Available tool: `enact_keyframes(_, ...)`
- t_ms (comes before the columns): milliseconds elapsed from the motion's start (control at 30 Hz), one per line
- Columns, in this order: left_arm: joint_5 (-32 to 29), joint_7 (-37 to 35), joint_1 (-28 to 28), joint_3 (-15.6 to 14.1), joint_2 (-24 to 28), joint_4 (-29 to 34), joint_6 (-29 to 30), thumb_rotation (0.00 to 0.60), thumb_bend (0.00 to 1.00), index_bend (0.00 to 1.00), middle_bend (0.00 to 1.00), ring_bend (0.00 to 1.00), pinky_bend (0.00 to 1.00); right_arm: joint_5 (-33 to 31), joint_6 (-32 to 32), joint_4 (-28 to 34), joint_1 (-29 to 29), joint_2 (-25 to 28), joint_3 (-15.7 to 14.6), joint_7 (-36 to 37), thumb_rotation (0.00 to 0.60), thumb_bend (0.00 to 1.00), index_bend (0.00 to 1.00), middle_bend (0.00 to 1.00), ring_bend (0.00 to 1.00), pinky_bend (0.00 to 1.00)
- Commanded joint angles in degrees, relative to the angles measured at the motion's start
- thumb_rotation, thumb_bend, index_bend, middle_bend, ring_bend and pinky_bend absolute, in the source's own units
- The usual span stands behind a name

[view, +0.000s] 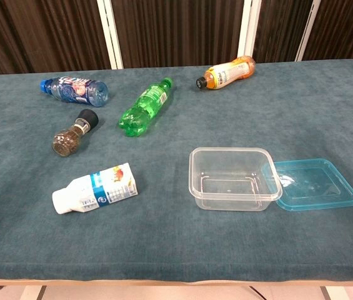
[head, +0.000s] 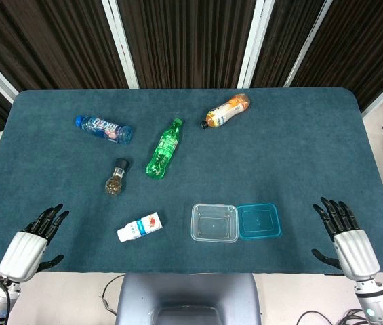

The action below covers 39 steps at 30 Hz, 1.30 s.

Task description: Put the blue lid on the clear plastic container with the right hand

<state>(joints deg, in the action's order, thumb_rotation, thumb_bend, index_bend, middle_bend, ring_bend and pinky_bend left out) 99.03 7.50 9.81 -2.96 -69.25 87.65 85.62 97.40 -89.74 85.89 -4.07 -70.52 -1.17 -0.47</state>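
Resting flat on the near table (head: 299, 149), the blue lid (head: 259, 221) touches the right side of the clear plastic container (head: 214, 223), while the right hand (head: 346, 237) and left hand (head: 32, 245) lie open, fingers spread, holding nothing.

Bottle labels (view: 112, 183) too blurred — perhaps nothing legible.

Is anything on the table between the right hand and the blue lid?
No. In the head view only bare teal cloth lies between the right hand and the blue lid, which rests beside the clear plastic container.
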Motion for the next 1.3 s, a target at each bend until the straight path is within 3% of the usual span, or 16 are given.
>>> enact_keyframes(33,0.05,-0.02,0.05,-0.06,0.00,0.08,-0.12,0.600,0.34,0.03,0.00,0.08,0.43,0.23,-0.05,0.07,0.00,0.16,-0.15,0.23,0.600,0.20,0.09,0.08,0.02,0.06)
enact_keyframes(367,0.02,0.40,0.18,-0.32,0.22,0.49,-0.80,0.600,0.34,0.03,0.00,0.08,0.43,-0.72,4.22,1.90,-1.39,2.29,-0.96,0.88,0.600,0.20,0.09,0.08,0.02,0.06)
enact_keyframes(800,-1.17,1.51,0.35,-0.30,0.50,1.35,-2.29,0.600,0.34,0.03,0.00,0.08,0.43,-9.97,27.25,7.06,-13.06,6.28,1.62,-2.90,0.600,0.20,0.08,0.08,0.06,0.10)
enact_keyframes(1300,-2.00,2.25,0.53,-0.52,0.94,2.25,-3.65,0.600,0.34,0.07,0.01,0.09,0.43,-19.39,39.25,8.25,-20.29,3.80,3.97,-7.79,0.600,0.20,0.09,0.12,0.10,0.10)
